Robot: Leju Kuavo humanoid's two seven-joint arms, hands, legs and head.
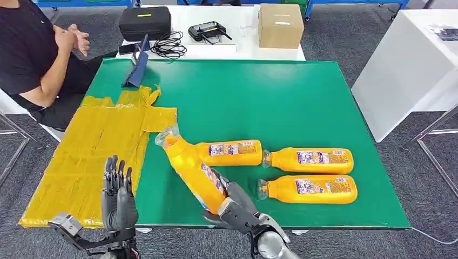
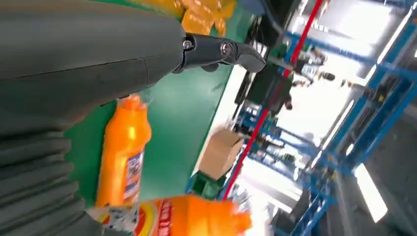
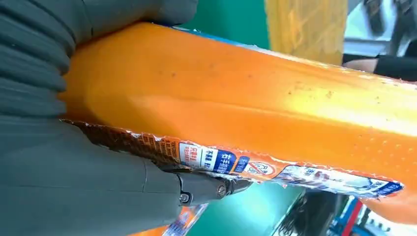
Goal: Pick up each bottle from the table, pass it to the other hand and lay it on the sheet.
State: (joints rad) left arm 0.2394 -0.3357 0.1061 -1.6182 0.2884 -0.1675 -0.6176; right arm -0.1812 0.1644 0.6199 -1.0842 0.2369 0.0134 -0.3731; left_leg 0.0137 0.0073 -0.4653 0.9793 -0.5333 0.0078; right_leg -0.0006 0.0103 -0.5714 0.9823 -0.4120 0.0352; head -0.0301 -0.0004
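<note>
The right hand [image 1: 237, 208] grips a raised bottle [image 1: 190, 170], neck tilted toward eleven o'clock. The left hand [image 1: 118, 191], at its nine o'clock, is empty with fingers straight, over the sheet [image 1: 86, 151] edge.

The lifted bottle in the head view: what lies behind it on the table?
Behind the lifted bottle, gripped by the right robot hand, a second bottle lies on the green table. Its cap end is covered by the lifted bottle, so that part cannot be seen.
</note>
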